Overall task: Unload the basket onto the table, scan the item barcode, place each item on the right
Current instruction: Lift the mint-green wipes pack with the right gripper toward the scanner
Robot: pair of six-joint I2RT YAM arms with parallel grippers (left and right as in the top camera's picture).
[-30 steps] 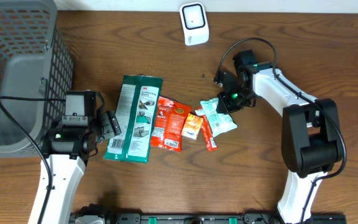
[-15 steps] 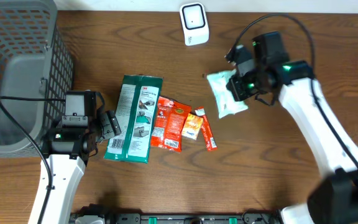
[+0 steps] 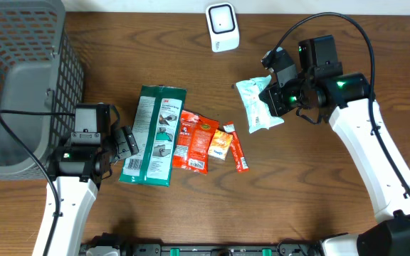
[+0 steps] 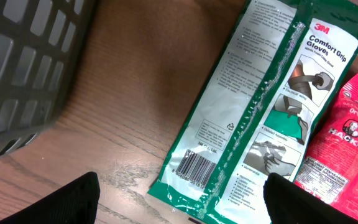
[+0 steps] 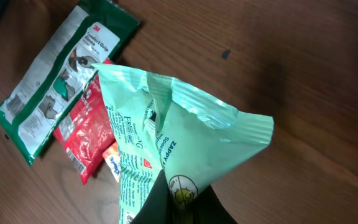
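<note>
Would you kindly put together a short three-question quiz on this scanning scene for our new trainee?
1. True or false: the right tool is shut on the pale green packet.
2. Which item lies nearest the left tool? A) the white scanner B) the green glove pack C) the orange sachet
3. Fill in the blank: the left tool's jaws stand ___, holding nothing.

Key: 1 true; 2 B; 3 open.
</note>
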